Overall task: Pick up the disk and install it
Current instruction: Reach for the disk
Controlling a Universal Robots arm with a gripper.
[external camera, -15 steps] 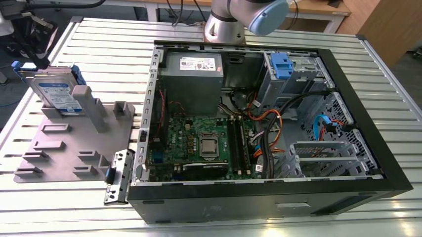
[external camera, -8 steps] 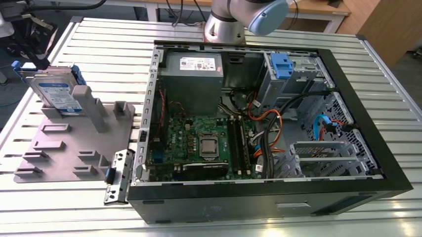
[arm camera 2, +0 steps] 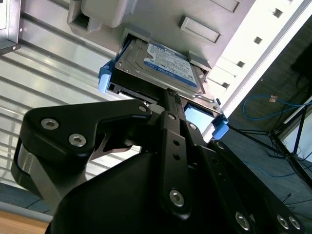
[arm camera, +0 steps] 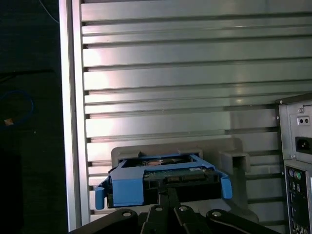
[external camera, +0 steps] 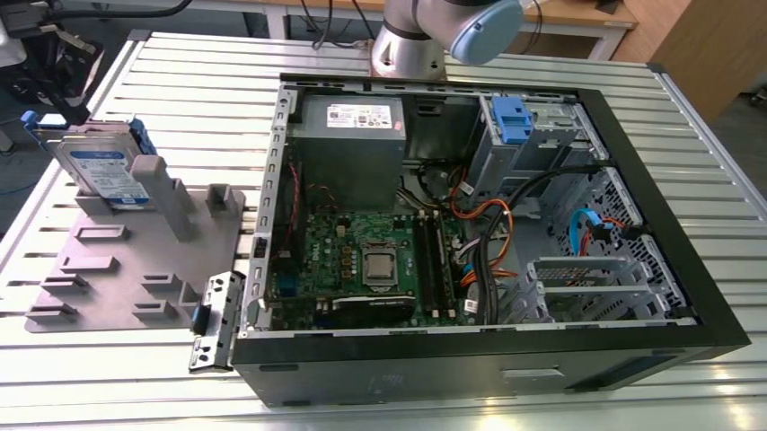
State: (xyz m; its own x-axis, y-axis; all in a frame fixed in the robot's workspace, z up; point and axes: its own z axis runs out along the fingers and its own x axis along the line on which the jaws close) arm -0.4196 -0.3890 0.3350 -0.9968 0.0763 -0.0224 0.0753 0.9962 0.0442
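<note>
Claw (arm camera 2: 170,93) (arm camera: 168,191): narrow, black fingers drawn together with no gap showing between them. In both wrist views the tips sit at the middle of the disk's near edge. Contact with that edge cannot be told. Nothing is held between the fingers.

Disk (arm camera 2: 161,63) (arm camera: 165,176) (external camera: 101,165): silver body, white-and-blue label on the face, blue side rails (arm camera: 126,187) along both long edges. It stands tilted in a slot of the grey holder (external camera: 132,260), label face toward the exterior camera, not lifted. The holder is a flat grey tray with several raised posts and low blocks. The disk is at its far end, toward the exterior view's left.

Holder lies on the slatted metal counter (external camera: 180,81), just beside the open computer case (external camera: 480,364), which is to the exterior view's right of it. The rear panel of the case shows in the first wrist view.

Inside the case: green motherboard (external camera: 359,260) low in the middle, grey power-supply box (external camera: 348,126) at the far side, upright blue latch (external camera: 509,121) on a grey metal cage in the far corner, orange and blue cables between.

Arm base (external camera: 414,45) stands behind the case, at the far edge of the counter.
</note>
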